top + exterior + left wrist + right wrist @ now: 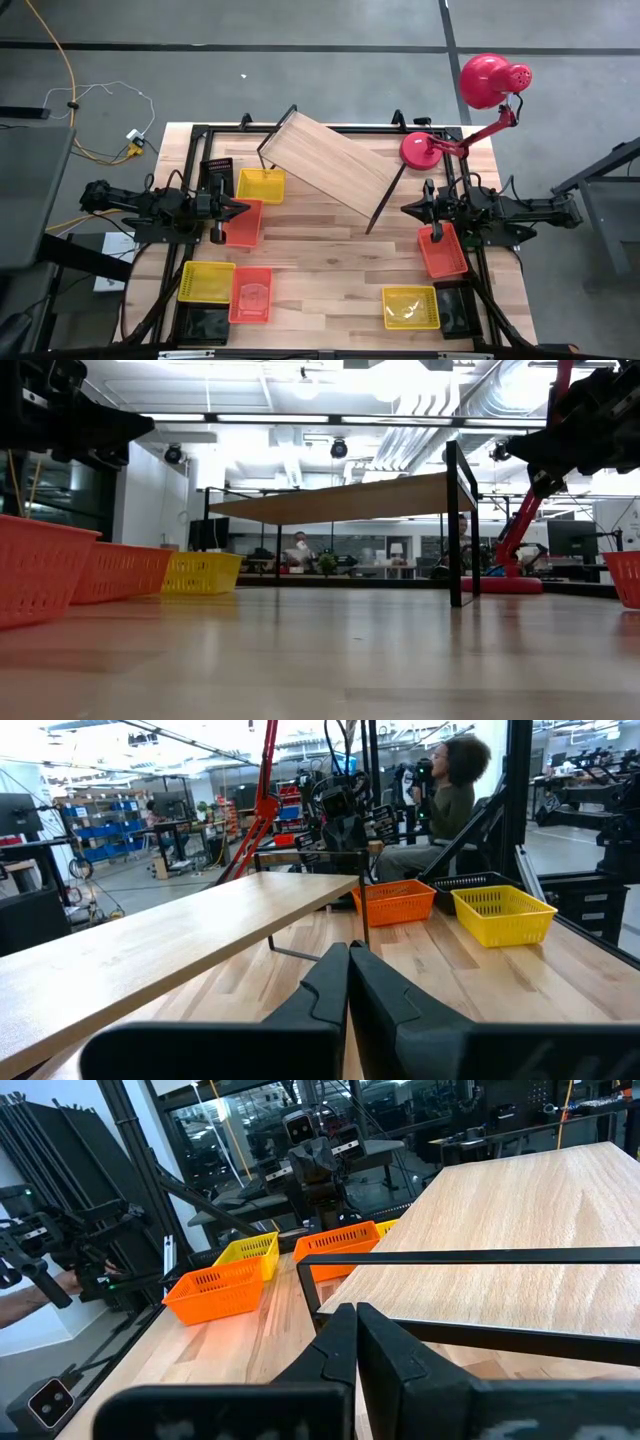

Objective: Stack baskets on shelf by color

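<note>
The light wood shelf (330,162) on thin black legs stands slanted across the far middle of the plank-wood tabletop (330,265), nothing on its board. Around it, the small lattice-sided plastic baskets lie scattered. A yellow one (260,185) sits just off the shelf's left end, touching an orange-red one (243,222) beneath the left arm. Near the front left corner, a yellow basket (207,281) and an orange-red basket (251,294) sit side by side, with a black basket (203,323) just in front. On the right, an orange-red basket (442,251) lies under the right arm, and a yellow basket (411,306) sits toward the front. The left tool (243,208) hangs clenched and empty at the left edge; the right tool (409,209) hangs clenched and empty opposite. A red desk lamp (480,95) stands at the far right corner.
</note>
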